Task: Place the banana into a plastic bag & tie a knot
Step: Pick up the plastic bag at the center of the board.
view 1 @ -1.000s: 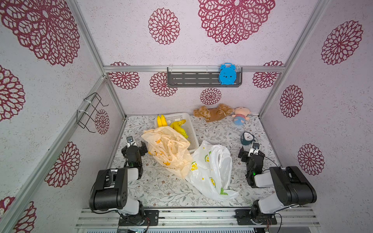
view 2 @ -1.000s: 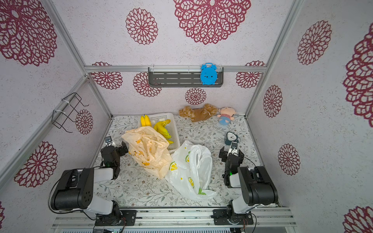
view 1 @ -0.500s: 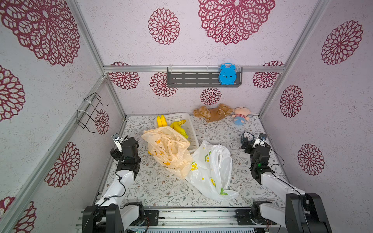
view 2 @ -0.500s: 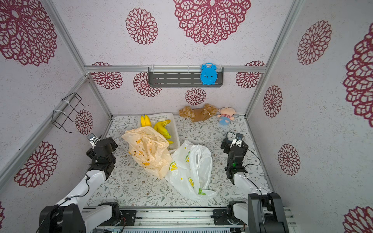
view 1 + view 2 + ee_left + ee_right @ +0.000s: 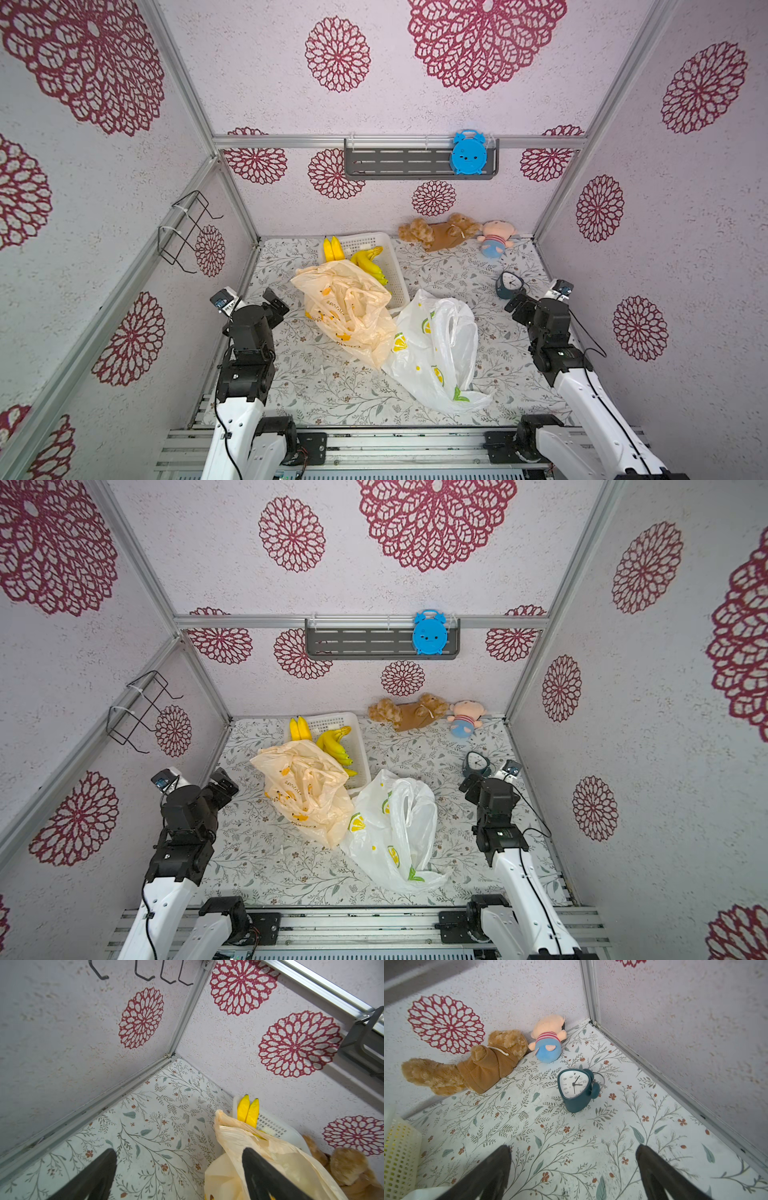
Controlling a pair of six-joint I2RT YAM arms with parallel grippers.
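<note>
Yellow bananas (image 5: 368,262) lie in a white basket (image 5: 386,249) at the back, and two more (image 5: 248,1111) stand at its corner. A cream plastic bag (image 5: 345,311) lies crumpled in front of the basket, partly covering it. Beside it a white lemon-print plastic bag (image 5: 436,353) is spread towards the front. My left gripper (image 5: 277,306) hangs open above the mat just left of the cream bag (image 5: 270,1153), empty in the left wrist view (image 5: 179,1151). At the right side my right gripper (image 5: 517,305) hangs open over bare mat (image 5: 573,1147), holding nothing.
A teal alarm clock (image 5: 576,1088) lies just ahead of the right gripper. A brown teddy bear (image 5: 440,230) and a small doll (image 5: 494,239) rest against the back wall. A grey shelf with a blue clock (image 5: 468,151) hangs above. A wire rack (image 5: 187,228) is on the left wall.
Both arms have unfolded from their low rest pose and risen, carrying the grippers up. Both grippers stayed open. The bags and bananas have not moved.
</note>
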